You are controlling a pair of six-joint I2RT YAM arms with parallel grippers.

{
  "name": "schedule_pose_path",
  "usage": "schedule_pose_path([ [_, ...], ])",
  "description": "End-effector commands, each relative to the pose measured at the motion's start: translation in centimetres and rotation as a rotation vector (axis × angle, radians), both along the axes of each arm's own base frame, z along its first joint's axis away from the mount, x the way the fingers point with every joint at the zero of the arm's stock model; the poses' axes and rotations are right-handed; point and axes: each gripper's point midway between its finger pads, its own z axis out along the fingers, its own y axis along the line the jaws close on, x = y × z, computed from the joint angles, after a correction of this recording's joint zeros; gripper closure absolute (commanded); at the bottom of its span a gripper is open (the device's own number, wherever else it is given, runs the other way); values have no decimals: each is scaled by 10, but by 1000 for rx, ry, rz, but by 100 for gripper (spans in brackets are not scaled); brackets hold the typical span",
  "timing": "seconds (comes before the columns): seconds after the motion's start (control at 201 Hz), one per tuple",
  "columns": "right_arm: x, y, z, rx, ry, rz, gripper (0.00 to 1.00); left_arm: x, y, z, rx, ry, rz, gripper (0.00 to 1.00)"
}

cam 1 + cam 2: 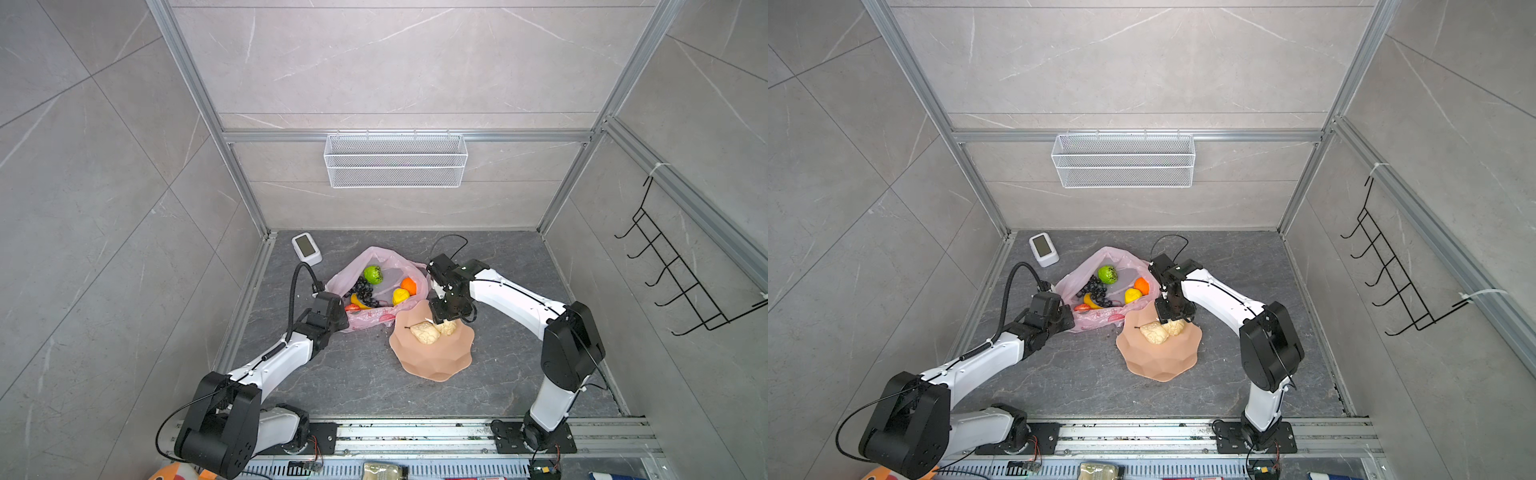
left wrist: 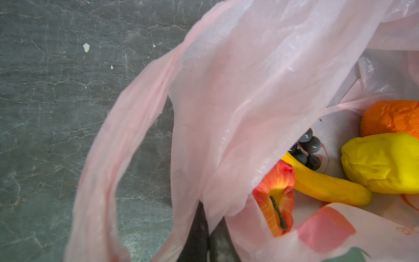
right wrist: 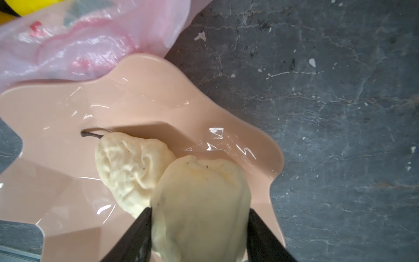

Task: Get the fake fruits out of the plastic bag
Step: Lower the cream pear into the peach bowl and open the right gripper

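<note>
The grey table (image 1: 353,374) bears the pink plastic bag (image 1: 370,321), which lies open just beyond the peach plate (image 1: 432,361), its edge touching the plate's far rim. The left gripper (image 2: 208,226), left of the plate, has its jaws pressed together on a fold of the bag's film beside a loop handle (image 2: 102,158). The right gripper (image 3: 199,213) hangs over the plate's far part, jaws pinching 1 beige fruit (image 3: 199,192); whether it rests on the plate I cannot tell. A 2nd beige fruit (image 3: 131,167) lies on the plate, touching it. Off the plate, inside the bag, sit 6 fake fruits: grape bunch (image 1: 363,291), banana (image 2: 328,186), yellow piece (image 1: 400,296), green piece (image 1: 372,274), orange piece (image 1: 409,285), red piece (image 2: 276,192).
</note>
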Motion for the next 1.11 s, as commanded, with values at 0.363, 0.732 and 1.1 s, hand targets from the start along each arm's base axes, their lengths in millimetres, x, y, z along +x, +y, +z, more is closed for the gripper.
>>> schedule_pose_path([
  [0.363,-19,18,-14,-47,71,96,39,2,0,8,11,-33,-10,100],
  [0.732,-18,18,-23,-96,100,138,37,2,0,8,11,-33,-9,100],
  [1.1,-19,19,-22,-116,83,168,27,2,0,8,13,-33,-11,100],
])
